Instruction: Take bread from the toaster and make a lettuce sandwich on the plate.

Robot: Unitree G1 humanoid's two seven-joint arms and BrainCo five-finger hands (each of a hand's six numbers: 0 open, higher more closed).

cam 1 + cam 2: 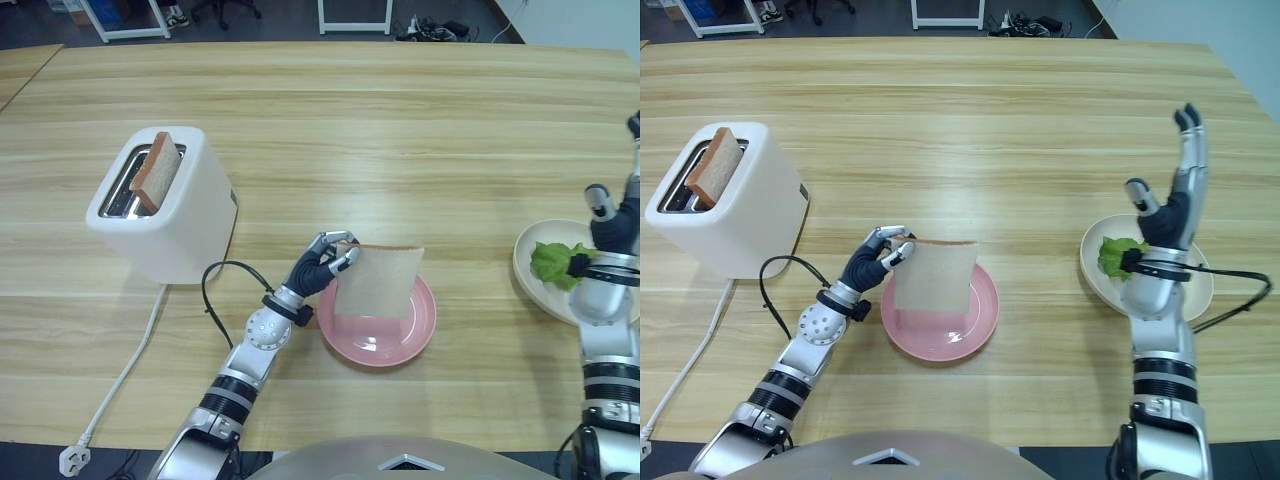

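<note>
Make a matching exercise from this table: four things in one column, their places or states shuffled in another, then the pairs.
Things:
1. lettuce
2. right hand
3. toaster
4. pink plate

Places or states:
A. open, fingers up
B. beneath the slice in the left hand
C. on the cream plate
D. holds a second slice

Pairs: 1-C, 2-A, 3-D, 4-B.

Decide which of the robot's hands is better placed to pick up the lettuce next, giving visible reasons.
Right. The right hand hangs open beside the lettuce on the cream plate, holding nothing. The left hand has its fingers shut on a bread slice over the pink plate, farther from the lettuce.
</note>
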